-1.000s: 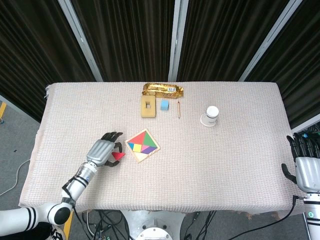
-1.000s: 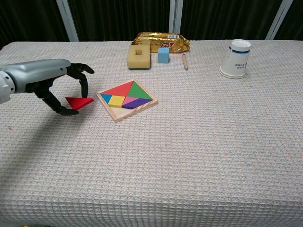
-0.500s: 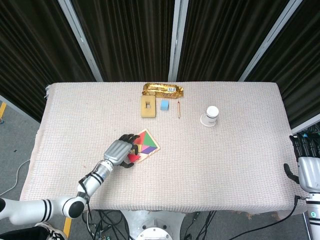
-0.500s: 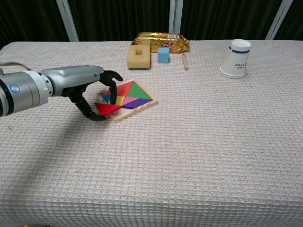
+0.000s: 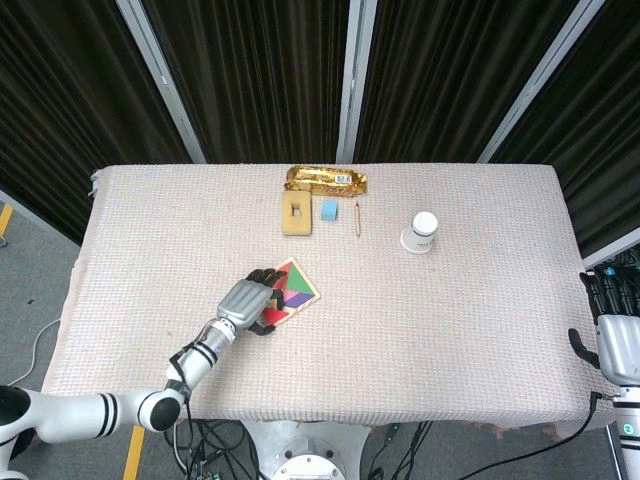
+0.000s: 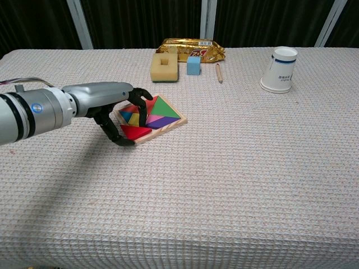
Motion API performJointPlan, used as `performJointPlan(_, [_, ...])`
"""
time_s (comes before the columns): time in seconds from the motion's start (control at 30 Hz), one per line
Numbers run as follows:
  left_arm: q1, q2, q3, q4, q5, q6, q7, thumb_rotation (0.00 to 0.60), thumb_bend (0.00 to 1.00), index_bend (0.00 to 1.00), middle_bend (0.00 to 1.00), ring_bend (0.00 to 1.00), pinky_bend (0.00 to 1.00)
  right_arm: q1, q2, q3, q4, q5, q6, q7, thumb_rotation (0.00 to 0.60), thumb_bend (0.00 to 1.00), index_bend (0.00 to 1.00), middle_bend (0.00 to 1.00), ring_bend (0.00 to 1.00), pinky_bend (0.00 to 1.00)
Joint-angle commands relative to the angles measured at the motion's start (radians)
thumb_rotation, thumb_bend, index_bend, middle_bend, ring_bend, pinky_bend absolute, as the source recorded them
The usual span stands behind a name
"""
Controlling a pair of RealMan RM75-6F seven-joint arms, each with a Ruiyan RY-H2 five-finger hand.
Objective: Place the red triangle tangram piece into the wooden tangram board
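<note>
The wooden tangram board (image 6: 168, 128) (image 5: 306, 293) lies left of the table's centre, with coloured pieces in it. My left hand (image 6: 119, 105) (image 5: 250, 302) hovers over the board's near left corner. It pinches the red triangle (image 6: 136, 132) (image 5: 270, 318) between thumb and fingers. The triangle sits low at that corner, over the board's edge; I cannot tell whether it lies flat inside. My right hand (image 5: 612, 330) hangs off the table's right edge, fingers apart and holding nothing.
Along the far side lie a gold snack bag (image 6: 193, 47) (image 5: 327, 178), a yellow sponge block (image 6: 165, 67) (image 5: 295, 214), a blue cube (image 6: 193, 65) (image 5: 329, 209) and a pencil (image 6: 219, 73) (image 5: 357, 217). A paper cup (image 6: 280, 69) (image 5: 421, 232) stands upside down at the far right.
My left hand has carried the red triangle rightward from the bare cloth onto the board's near left corner. The right hand has stayed in place.
</note>
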Motion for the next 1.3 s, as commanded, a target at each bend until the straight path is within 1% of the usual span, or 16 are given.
performJointPlan(0.03, [-0.007,-0.001,-0.003,0.006,-0.01,-0.002,0.0,0.6,0.25,0.51,0.06,0.0,0.08,0.0,0.0,0.001,0.002,0.001,0.0,0.002,0.6,0.26,0.0,0.0,0.0,0.0])
performJointPlan(0.47, [-0.044,-0.017,-0.008,0.032,-0.049,-0.011,0.001,0.6,0.25,0.52,0.06,0.0,0.08,-0.003,-0.002,0.002,0.015,0.004,0.0,0.016,0.6,0.26,0.0,0.0,0.0,0.0])
performJointPlan(0.73, [-0.051,-0.001,-0.008,0.014,-0.059,0.008,0.006,0.6,0.25,0.51,0.06,0.0,0.08,-0.003,-0.003,0.002,0.017,0.004,0.0,0.019,0.6,0.26,0.0,0.0,0.0,0.0])
performJointPlan(0.97, [-0.063,-0.005,-0.01,0.009,-0.081,0.013,0.011,0.6,0.25,0.51,0.06,0.0,0.08,-0.001,-0.005,0.003,0.017,0.002,-0.001,0.018,0.6,0.26,0.0,0.0,0.0,0.0])
performJointPlan(1.13, [-0.077,-0.015,-0.01,0.01,-0.127,0.019,0.036,0.6,0.25,0.51,0.06,0.0,0.08,-0.003,-0.003,0.003,0.018,0.002,0.0,0.022,0.6,0.26,0.0,0.0,0.0,0.0])
performJointPlan(1.3, [-0.097,-0.022,-0.014,-0.008,-0.219,0.042,0.093,0.6,0.25,0.52,0.06,0.0,0.08,-0.004,-0.004,0.003,0.022,0.001,0.003,0.03,0.6,0.26,0.0,0.0,0.0,0.0])
